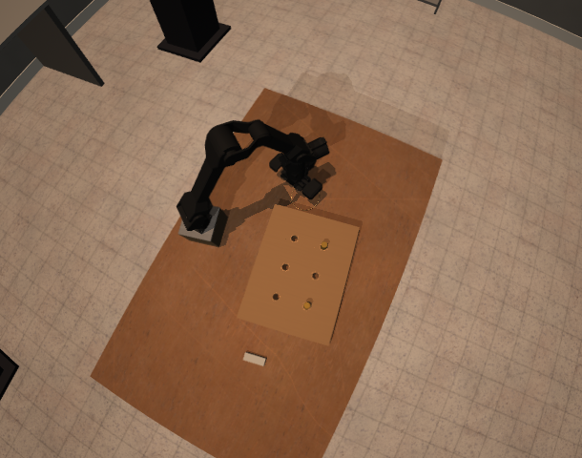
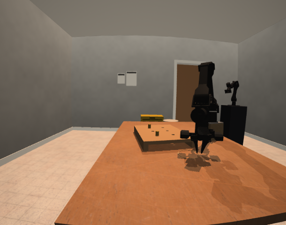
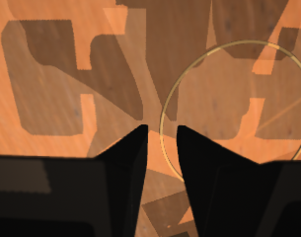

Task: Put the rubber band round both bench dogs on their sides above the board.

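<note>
A thin tan rubber band [image 3: 239,43] [image 2: 184,150] lies flat on the table just off the near edge of the board [image 1: 281,315] [image 2: 147,139]. Two yellow bench dogs [image 1: 324,243] [image 1: 307,304] stand upright in the board's holes; they also show in the exterior view [image 2: 149,126] [image 2: 156,133]. My gripper [image 3: 162,132] [image 2: 199,152] [image 1: 301,189] points straight down with its tips close to the table. The fingers stand a narrow gap apart, one on each side of the band's left edge. They grip nothing.
Several empty holes [image 1: 294,239] dot the board. A small white block [image 1: 254,359] lies on the table beyond the board. The arm's base [image 1: 202,229] stands beside the board. A black pedestal [image 2: 232,123] and a yellow box [image 2: 151,117] stand on the floor.
</note>
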{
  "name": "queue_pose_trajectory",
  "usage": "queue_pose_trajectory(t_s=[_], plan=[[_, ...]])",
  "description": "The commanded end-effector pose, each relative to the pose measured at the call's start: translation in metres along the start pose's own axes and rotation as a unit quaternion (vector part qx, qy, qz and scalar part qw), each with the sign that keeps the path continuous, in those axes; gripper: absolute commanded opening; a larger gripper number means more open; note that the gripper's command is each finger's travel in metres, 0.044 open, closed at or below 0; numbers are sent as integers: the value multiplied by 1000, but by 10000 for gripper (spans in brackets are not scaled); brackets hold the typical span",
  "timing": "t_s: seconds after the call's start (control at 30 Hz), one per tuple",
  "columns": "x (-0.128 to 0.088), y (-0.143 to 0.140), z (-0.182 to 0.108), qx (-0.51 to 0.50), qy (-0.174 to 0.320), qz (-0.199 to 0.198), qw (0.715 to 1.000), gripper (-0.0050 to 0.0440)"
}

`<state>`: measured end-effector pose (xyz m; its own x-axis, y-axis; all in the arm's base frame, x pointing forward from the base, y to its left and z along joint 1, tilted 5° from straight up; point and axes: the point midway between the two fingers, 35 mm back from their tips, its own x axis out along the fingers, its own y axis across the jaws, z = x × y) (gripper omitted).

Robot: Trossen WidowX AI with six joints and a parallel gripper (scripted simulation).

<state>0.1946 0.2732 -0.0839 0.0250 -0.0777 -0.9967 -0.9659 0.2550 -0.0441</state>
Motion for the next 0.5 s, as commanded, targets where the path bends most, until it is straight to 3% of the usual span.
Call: queue_pose_trajectory(t_s=[0.0,0.47], plan=[[4,-2,0,0,-1,-2,1000,80],[7,-1,-1,0,0,-1,1000,80]])
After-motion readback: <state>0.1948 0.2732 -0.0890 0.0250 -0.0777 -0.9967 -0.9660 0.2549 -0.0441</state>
